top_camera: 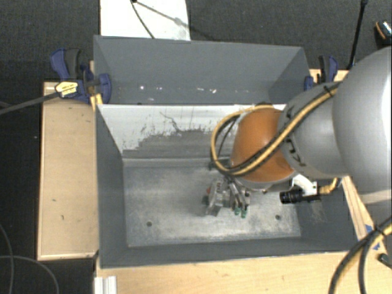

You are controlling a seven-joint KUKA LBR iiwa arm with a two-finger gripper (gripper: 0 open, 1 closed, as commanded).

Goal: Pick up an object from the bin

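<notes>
My gripper is low over the bin floor, a little right of its middle, beneath the arm's orange cover. Small green-tipped bits show at its lower right edge, and a tiny red speck at its left. I cannot tell whether these are a loose thing or part of the gripper. Whatever lies directly under the gripper is hidden.
The arm and its cables reach in from the right and cover the bin's right side. The bin floor to the left and in front of the gripper is bare grey metal with scuff marks; the sloped back wall rises behind.
</notes>
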